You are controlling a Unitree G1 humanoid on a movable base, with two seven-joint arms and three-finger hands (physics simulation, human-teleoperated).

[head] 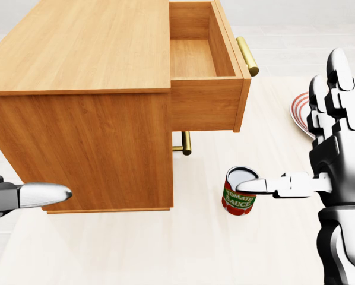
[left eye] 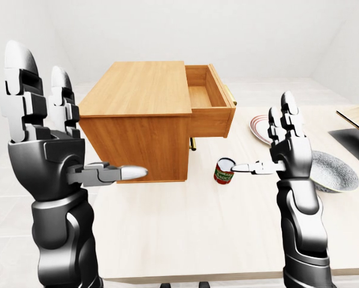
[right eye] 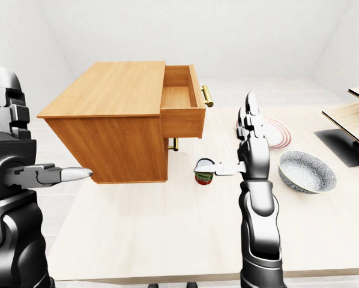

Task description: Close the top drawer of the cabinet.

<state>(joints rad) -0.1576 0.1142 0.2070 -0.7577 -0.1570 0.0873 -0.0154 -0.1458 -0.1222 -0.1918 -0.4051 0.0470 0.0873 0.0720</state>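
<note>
Pale surface (head: 195, 249) w/ wooden cabinet (head: 76, 101) at left; top drawer (head: 204, 77) pulled out, brass handle (head: 247, 56) at right. Right robot hand (head: 335, 148) open beside tomato sauce can (head: 241, 191). Left robot hand (left eye: 44, 126) open.

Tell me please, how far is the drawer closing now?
Nothing looks done: the top drawer is pulled out of the cabinet. In hand: the right hand is raised and open beside the tomato sauce can, clear of the brass handle. Left: reach the drawer and push it shut.
</note>
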